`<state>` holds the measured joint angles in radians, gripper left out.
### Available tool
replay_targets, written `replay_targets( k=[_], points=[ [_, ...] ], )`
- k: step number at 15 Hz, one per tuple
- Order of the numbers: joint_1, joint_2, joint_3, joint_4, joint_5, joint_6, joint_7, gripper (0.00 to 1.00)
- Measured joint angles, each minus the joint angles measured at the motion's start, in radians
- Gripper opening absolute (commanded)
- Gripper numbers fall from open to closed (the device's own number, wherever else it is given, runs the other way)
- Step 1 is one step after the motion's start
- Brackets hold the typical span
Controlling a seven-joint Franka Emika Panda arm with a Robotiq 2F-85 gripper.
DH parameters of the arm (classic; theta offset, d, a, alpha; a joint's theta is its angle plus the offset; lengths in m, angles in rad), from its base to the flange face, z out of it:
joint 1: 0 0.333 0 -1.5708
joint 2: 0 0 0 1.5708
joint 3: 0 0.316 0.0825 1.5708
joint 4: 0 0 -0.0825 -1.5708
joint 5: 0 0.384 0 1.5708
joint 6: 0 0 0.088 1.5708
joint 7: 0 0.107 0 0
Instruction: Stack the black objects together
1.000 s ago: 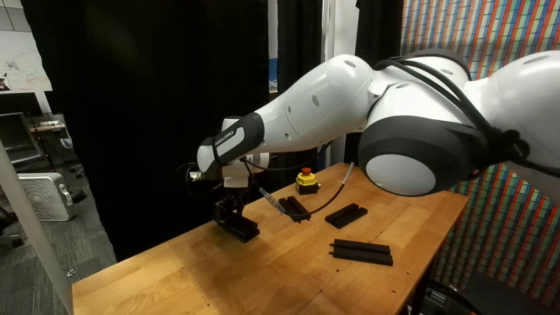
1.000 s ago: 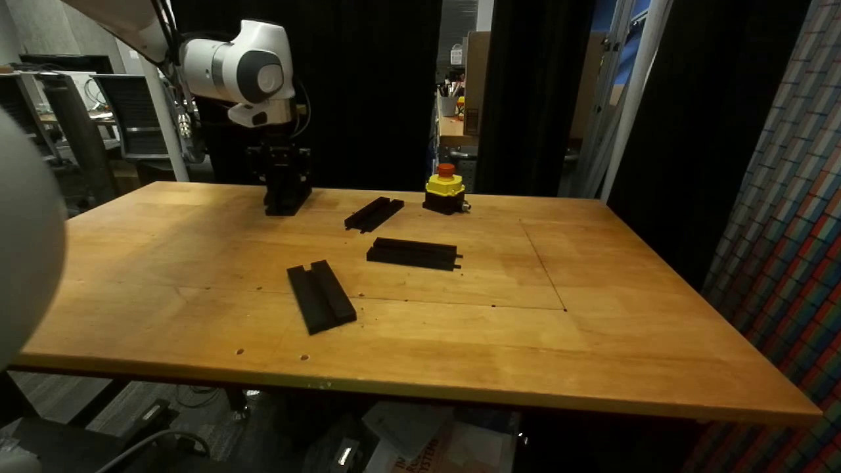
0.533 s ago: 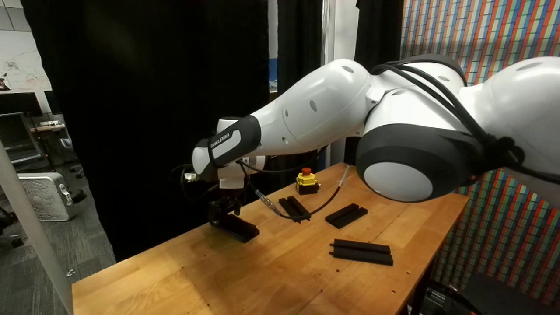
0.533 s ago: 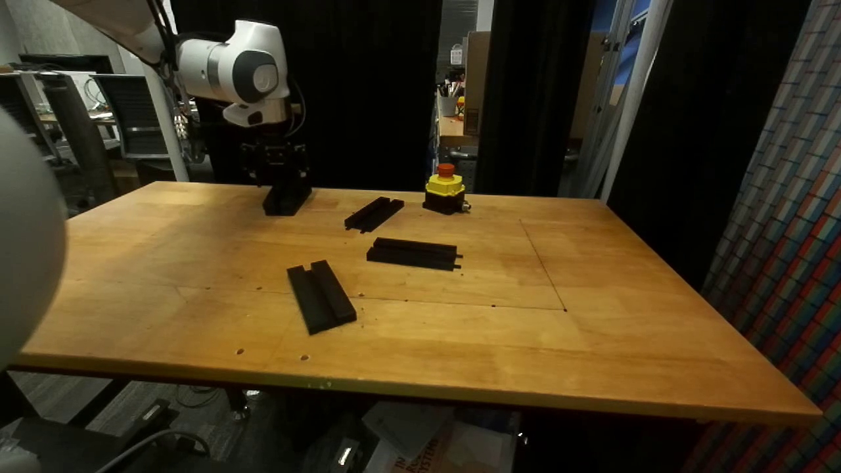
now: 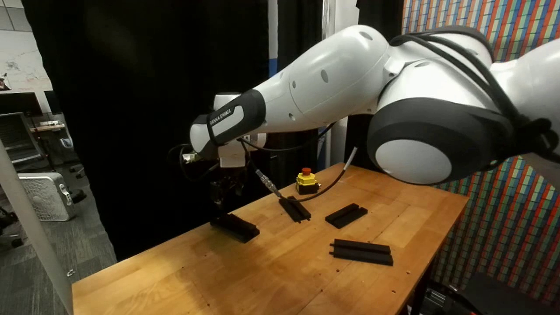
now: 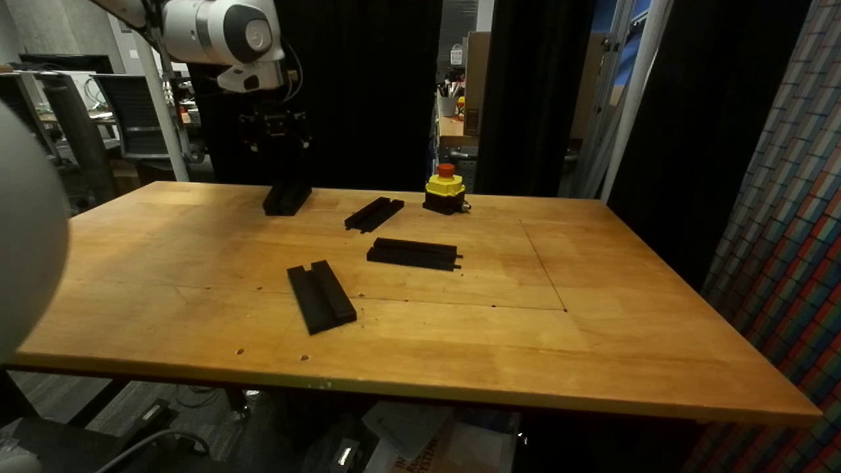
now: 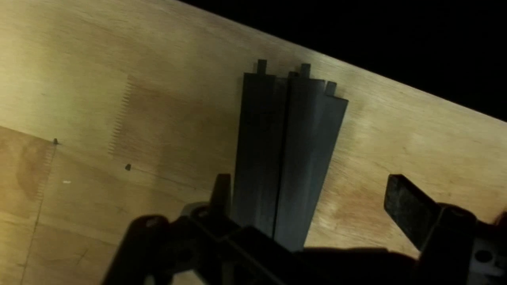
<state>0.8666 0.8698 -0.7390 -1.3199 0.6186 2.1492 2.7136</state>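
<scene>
Reckoned from the centre of the table (image 6: 624, 256) in an exterior view, a 9 o'clock bar (image 6: 322, 297), an 11 o'clock bar (image 6: 374, 214) and a 12 o'clock bar (image 6: 412, 254) are seen lying flat and apart. At 10 o'clock, by the far edge, a stack (image 6: 287, 202) is placed, its back end lost against a black curtain (image 6: 368, 98). In the wrist view it seems to be made of two bars (image 7: 299, 158), slightly askew, the 6 o'clock end hidden by the gripper (image 7: 309, 189). The fingers (image 7: 410, 209) are spread wide at 7 and 4 o'clock; nothing is held. In both exterior views the gripper is barely made out above the stack, dark on dark. The 11 o'clock bar is crossed at one end by a cable (image 5: 268, 183).
</scene>
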Motion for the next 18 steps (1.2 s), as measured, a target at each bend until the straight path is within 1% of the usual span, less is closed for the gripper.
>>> replay_targets(
  k=[4, 7, 10, 13, 15, 18],
  points=[
    [0.039, -0.081, -0.088, -0.094, -0.040, -0.046, 0.000, 1.00],
    [0.051, -0.125, -0.150, -0.180, -0.048, -0.059, -0.002, 1.00],
    [0.051, -0.149, -0.191, -0.258, -0.048, -0.060, -0.003, 1.00],
    [0.055, -0.155, -0.208, -0.323, -0.045, -0.057, 0.000, 1.00],
    [0.068, -0.150, -0.219, -0.362, -0.017, -0.047, 0.000, 1.00],
    [0.103, -0.116, -0.255, -0.400, 0.074, -0.036, 0.000, 1.00]
  ],
)
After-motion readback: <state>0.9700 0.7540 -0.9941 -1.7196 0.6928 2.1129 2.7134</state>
